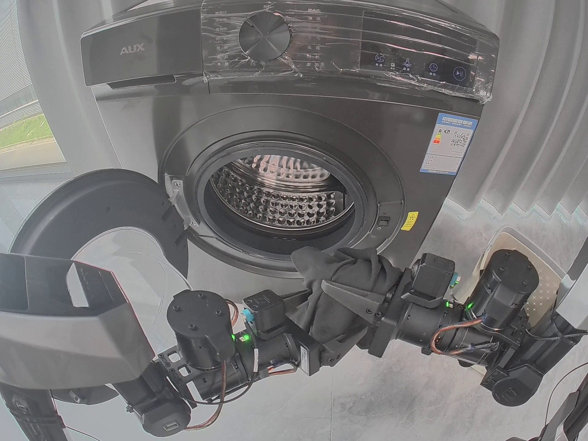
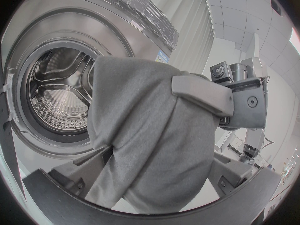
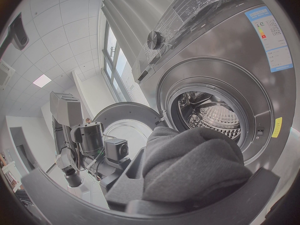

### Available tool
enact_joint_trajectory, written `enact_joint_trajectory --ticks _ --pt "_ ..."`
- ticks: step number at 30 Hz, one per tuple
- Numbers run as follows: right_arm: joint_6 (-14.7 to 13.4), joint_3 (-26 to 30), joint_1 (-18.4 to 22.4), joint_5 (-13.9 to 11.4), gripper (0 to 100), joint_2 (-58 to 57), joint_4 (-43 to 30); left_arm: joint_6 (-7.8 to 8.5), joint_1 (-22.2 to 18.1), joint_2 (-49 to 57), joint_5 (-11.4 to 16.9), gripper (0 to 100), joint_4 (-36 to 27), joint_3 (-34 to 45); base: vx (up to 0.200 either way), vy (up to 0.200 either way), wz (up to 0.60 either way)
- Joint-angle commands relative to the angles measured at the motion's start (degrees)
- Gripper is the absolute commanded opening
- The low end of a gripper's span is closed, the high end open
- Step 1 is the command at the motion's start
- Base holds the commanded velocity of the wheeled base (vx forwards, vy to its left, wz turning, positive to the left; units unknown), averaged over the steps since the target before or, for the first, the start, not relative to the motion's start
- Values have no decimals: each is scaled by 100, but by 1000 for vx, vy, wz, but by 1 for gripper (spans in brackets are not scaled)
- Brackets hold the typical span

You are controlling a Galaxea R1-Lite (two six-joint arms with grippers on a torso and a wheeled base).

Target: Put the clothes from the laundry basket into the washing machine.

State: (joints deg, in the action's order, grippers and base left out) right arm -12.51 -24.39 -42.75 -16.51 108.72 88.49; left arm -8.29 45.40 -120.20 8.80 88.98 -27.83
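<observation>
Both claws meet low in the middle of the head view, on opposite sides of one bundled grey garment (image 1: 343, 267). My left claw (image 1: 318, 338) is open around it from the lower left. My right claw (image 1: 355, 307) grips it from the right, with one finger (image 2: 201, 94) laid across the cloth. The garment hangs in the air just before the washing machine (image 1: 294, 117), and its top fold overlaps the lower rim of the round opening. The steel drum (image 1: 278, 197) sits above and behind it at centre frame. The door (image 1: 98, 215) stands swung wide open at left, partly behind my left arm. Behind my right arm, at the right edge, a white perforated laundry basket (image 1: 545, 298) shows in part. A pleated curtain (image 1: 539, 111) hangs at upper right. A blue label (image 1: 449, 143) sticks beside the opening, and a round dial (image 1: 264, 36) sits at top under plastic film.
</observation>
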Motion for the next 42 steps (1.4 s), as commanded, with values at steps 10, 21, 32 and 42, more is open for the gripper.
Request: enact_joint_trajectory --ticks 10,21,32,42 --pt "-32 -22 -40 -2 0 44 1 -6 22 -65 8 0 5 -161 0 0 0" --pt "-94 -101 -14 7 0 80 10 3 22 23 -19 0 32 -73 0 0 0" --pt "-164 -171 48 271 0 88 10 -59 -277 497 -168 0 23 -91 0 0 0" --pt "-103 198 162 323 100 1 -7 -68 -497 735 -212 0 23 -65 0 0 0"
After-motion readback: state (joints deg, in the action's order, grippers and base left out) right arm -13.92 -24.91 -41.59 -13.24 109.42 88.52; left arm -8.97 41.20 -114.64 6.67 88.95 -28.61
